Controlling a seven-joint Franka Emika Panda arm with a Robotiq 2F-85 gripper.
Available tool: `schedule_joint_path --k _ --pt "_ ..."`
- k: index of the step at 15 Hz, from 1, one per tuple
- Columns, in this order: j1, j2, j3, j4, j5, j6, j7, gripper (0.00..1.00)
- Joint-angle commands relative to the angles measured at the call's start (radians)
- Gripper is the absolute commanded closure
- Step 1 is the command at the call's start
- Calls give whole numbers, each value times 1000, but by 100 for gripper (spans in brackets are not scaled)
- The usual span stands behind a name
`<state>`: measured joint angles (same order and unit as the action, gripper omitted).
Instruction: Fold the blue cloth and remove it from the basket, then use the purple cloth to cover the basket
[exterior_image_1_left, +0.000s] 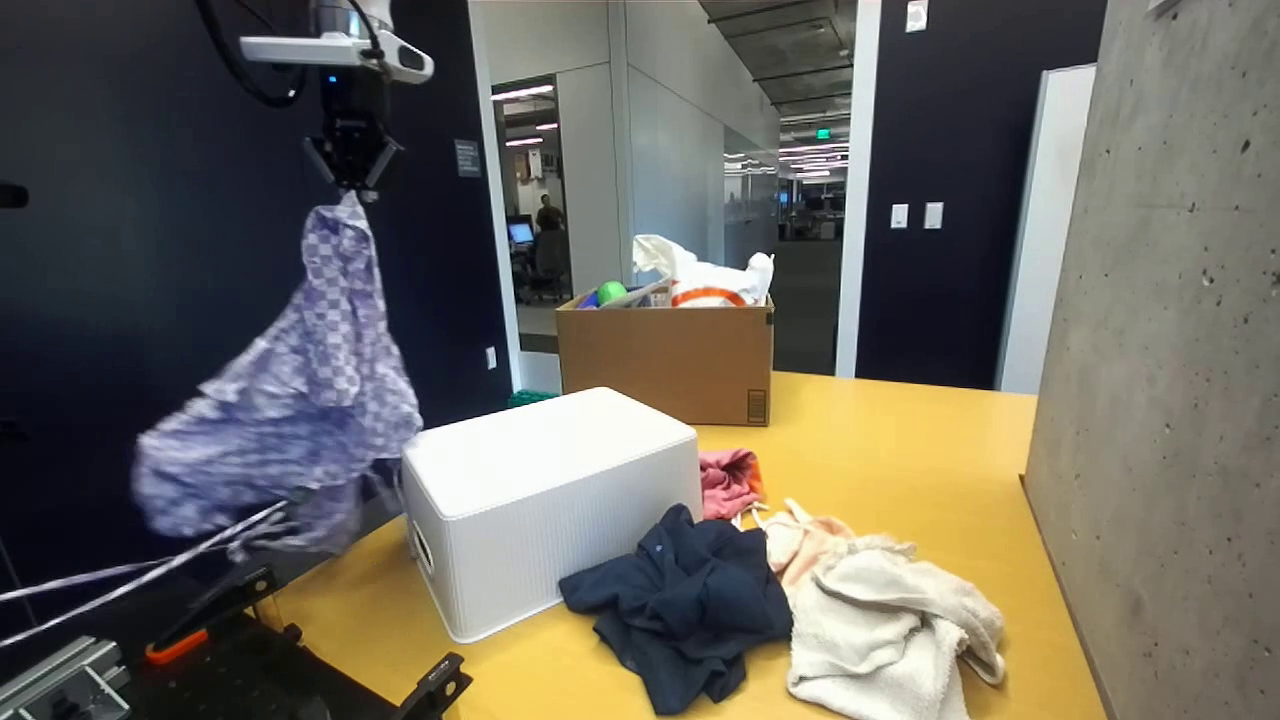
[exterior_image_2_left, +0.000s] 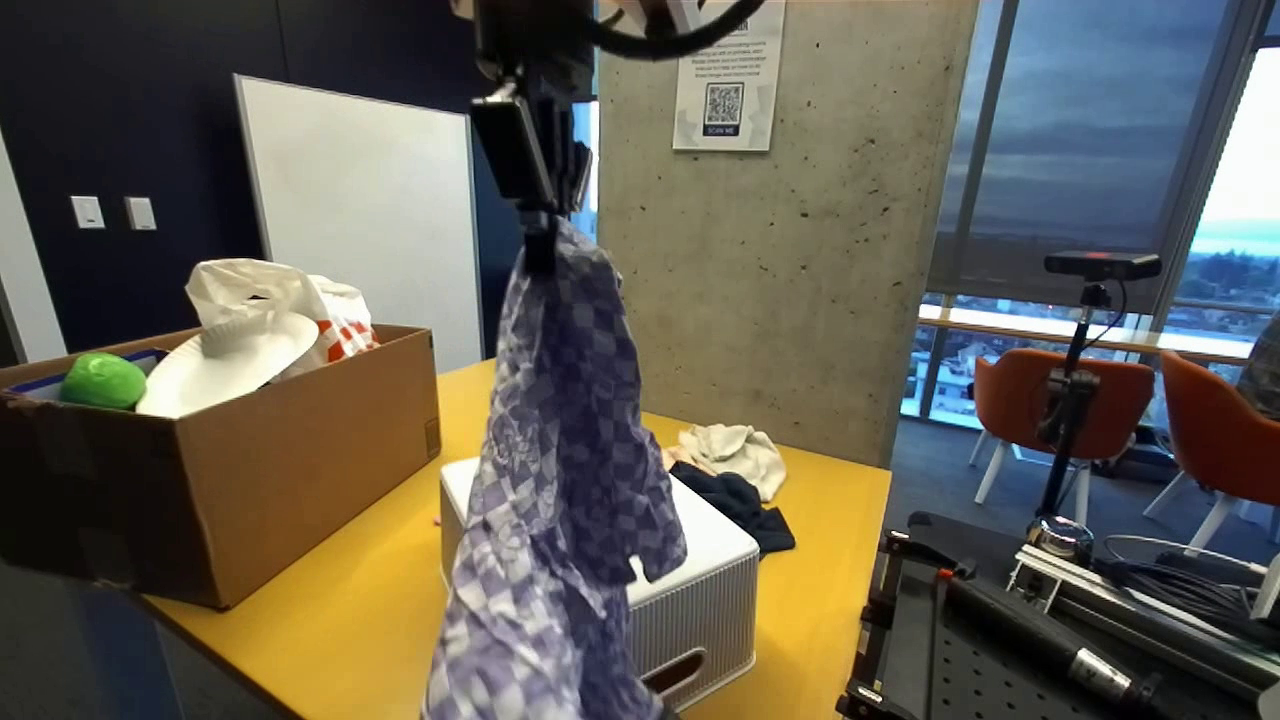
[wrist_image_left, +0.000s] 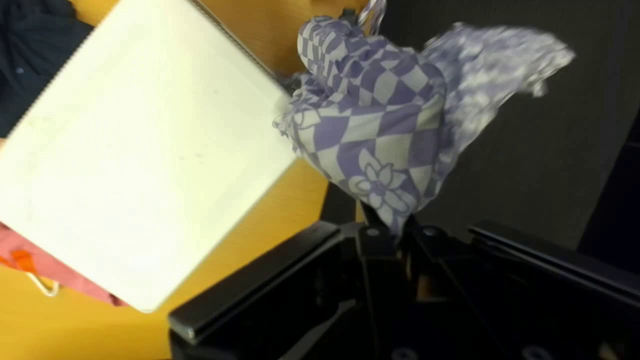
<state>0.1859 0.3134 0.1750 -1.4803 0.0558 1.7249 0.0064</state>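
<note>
A: What does the purple cloth (exterior_image_1_left: 320, 380) look like?

B: It has purple and white checks. A pale flower (wrist_image_left: 378, 189) shows on it in the wrist view. It is pinched thin at the top and full of creases, and lower down it spreads wide. In an exterior view its bottom part is blurry.

A: And where is it?

B: Up in the air, near the white basket (exterior_image_1_left: 560, 540). The pincer (exterior_image_1_left: 357, 190) is clamped on its top, so it hangs from there. Nobody can tell if it touches the basket.

A: How many of each thing are there?

B: One purple cloth. On the yellow worktop (exterior_image_1_left: 920, 440) there is one basket, flat side up, and one dark blue cloth (exterior_image_1_left: 690, 600) heaped just beside it. One cream cloth (exterior_image_1_left: 880, 630) lies next to that, and one pink cloth (exterior_image_1_left: 730, 483) is by the basket too. One brown box (exterior_image_1_left: 665, 360) stands there as well, with one round green thing (exterior_image_1_left: 611, 292) in it. Two orange chairs (exterior_image_2_left: 1012, 388) show in an exterior view.
</note>
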Motion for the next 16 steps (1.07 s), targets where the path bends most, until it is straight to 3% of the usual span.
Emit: schedule_joint_path --k 1,7,12,16 --pt "-92 49 -77 47 18 0 -26 98" --pt "-174 144 -149 162 -14 9 -21 98" --pt "-185 220 -197 263 -47 -29 50 98" --pt "-204 255 -239 277 -82 -37 97 98"
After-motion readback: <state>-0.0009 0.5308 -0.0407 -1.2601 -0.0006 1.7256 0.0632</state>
